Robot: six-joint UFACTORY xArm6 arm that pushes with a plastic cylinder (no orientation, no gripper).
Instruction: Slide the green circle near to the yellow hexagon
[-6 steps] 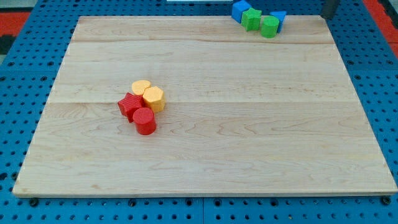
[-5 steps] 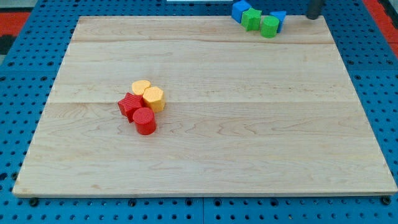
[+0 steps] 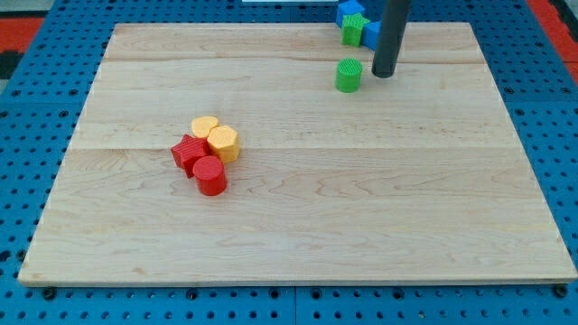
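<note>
1. A pale wooden surface (image 3: 298, 226) is seen lying on a blue pegboard (image 3: 27, 162).
2. The dark rod is seen at the view's top right; my tip (image 3: 383, 73) is set down just right of the green circle (image 3: 349, 75), apparently not touching it. No claw is fitted, so no claw state can be told.
3. Behind the rod, at the top edge, blue blocks (image 3: 350, 11) and a second green block (image 3: 352, 29) are clustered, partly hidden.
4. Well apart, at centre-left, the yellow hexagon (image 3: 223, 143) is packed with a second yellow block (image 3: 205, 126), a red star-like block (image 3: 190, 153) and a red cylinder (image 3: 209, 175).

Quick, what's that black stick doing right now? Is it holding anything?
My tip: no jaws, holds nothing; it stands on the board just to the view's right of the green circle, a small gap between them.
</note>
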